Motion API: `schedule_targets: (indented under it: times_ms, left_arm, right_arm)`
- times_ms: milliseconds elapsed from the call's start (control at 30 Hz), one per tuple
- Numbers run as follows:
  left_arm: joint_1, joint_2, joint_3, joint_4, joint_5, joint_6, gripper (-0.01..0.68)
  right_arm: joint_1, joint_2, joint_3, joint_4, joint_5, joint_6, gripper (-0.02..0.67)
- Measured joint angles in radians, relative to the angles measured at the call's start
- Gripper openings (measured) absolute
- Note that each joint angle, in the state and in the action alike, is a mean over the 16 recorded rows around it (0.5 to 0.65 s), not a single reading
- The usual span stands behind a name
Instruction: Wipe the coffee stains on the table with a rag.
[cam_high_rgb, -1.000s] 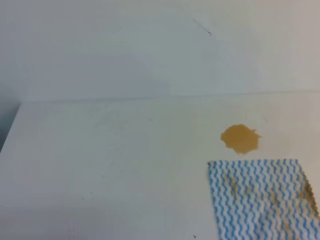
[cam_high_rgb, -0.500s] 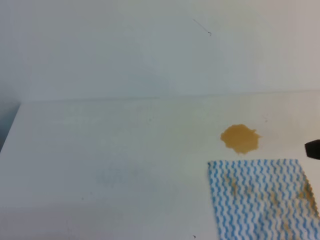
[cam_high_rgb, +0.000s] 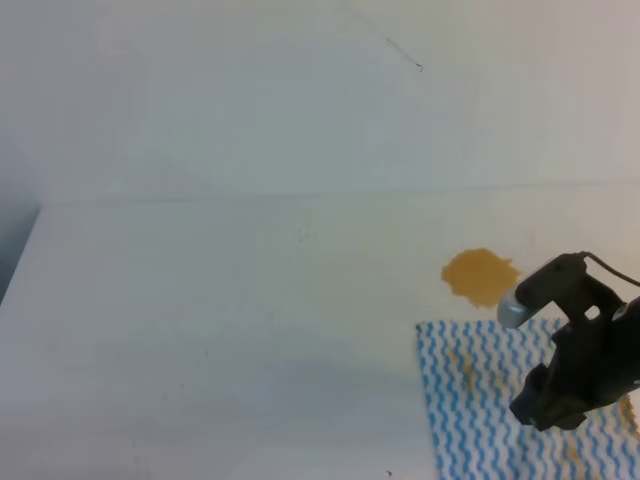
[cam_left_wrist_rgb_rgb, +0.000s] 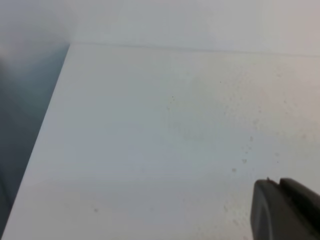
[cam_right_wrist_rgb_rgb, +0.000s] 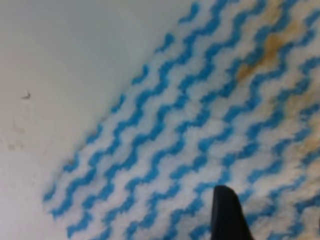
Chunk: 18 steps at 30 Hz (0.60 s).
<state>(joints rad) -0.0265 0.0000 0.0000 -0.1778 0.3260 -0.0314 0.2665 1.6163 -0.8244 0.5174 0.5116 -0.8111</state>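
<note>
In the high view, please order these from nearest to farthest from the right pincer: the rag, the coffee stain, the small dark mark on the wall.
1. Rag: directly beneath the right pincer.
2. Coffee stain: on the table behind the rag.
3. Small dark mark: high on the wall.

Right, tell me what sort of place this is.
Probably a bare test bench for a wiping trial, not a home kitchen: a plain white matte table against a pale blank wall, holding only a tan-brown coffee blot and a blue-and-white wavy-striped rag, with a black robot gripper above it.
</note>
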Motion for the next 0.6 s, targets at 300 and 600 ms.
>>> schedule_targets:
  times_ms: [300, 600]
  left_arm:
    - [0.000, 0.000, 0.000, 0.000, 0.000, 0.000, -0.004]
    - [0.000, 0.000, 0.000, 0.000, 0.000, 0.000, -0.004]
  right_arm:
    - [0.017, 0.128, -0.007, -0.033, -0.030, 0.013, 0.381]
    - [0.017, 0.161, -0.015, -0.127, 0.018, 0.044, 0.375]
